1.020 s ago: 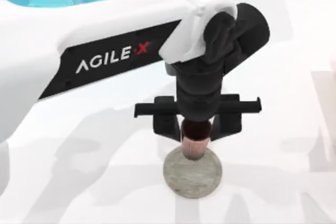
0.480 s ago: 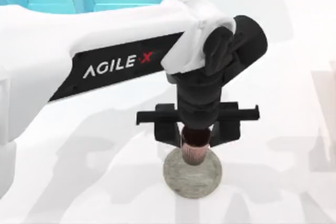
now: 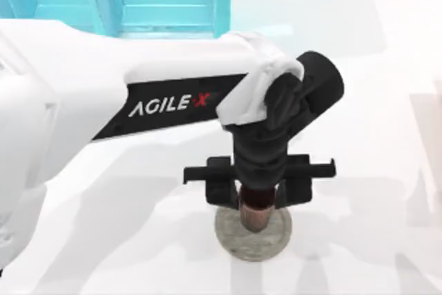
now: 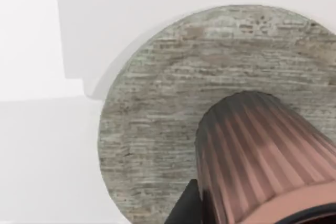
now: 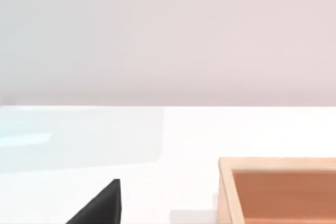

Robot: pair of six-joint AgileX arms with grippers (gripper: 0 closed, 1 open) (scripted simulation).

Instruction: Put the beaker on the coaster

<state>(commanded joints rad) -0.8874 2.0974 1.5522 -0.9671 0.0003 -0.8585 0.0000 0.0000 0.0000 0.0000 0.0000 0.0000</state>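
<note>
Jaws of the left gripper (image 3: 258, 197) stand clamped on the beaker (image 3: 256, 215), one finger on each side of the cup just below its rim. Beaker is upright, reddish-brown and finely ribbed with a dark inside, and in the top view it sits over the far part of the coaster (image 3: 235, 238), its rim reaching past the disc's far edge. From the left wrist view the beaker (image 4: 262, 156) tapers down to a narrow base that lies over the mottled grey coaster (image 4: 157, 129), inside its rim; whether the base touches the stone or hangs just above it cannot be told. A dark finger (image 4: 185, 208) shows against the side of the cup. Coaster lies flat on the white counter (image 3: 138, 240), near the front edge of the top view and about midway between its left and right sides. Left arm reaches in from the top view's left, white with a black panel, its wrist pointing straight down over the disc. Right wrist view looks across the counter (image 5: 173, 140) at an open orange-brown box (image 5: 278, 190).
</note>
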